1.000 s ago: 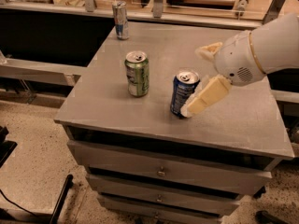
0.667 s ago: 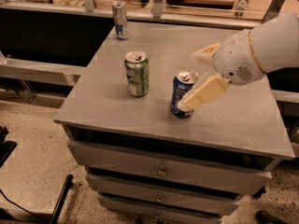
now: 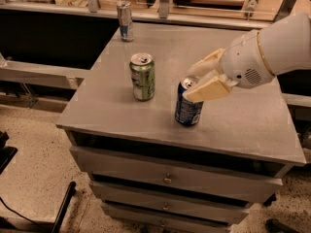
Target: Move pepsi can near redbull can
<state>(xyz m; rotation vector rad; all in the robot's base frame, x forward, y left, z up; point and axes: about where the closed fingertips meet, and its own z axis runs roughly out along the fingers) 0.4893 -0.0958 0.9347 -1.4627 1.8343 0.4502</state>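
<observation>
Nearest is the front edge of the tabletop (image 3: 243, 125), with drawers (image 3: 167, 179) under it. Just behind that edge, right of the middle, the pepsi can (image 3: 187, 111) stands upright with its long axis vertical.

The pincer (image 3: 190, 85) is at the can's top, reaching in from the right of the view. It is closing: its two fingers are partly shut, one on the near side of the rim and one on the far side, so the can's top lies between them. Whether either finger touches the can cannot be told.

The green can (image 3: 142, 76) stands upright a little farther back and to the left of the pepsi can, apart from it.

The redbull can (image 3: 125, 21) stands upright at the far left edge, well apart from the pepsi can. The carry would therefore run away from the camera and leftward, passing close by the green can.

The near finger covers the upper right of the pepsi can. The arm (image 3: 282, 45) is cut off at the right edge of the view. The redbull can's markings are hard to make out.
</observation>
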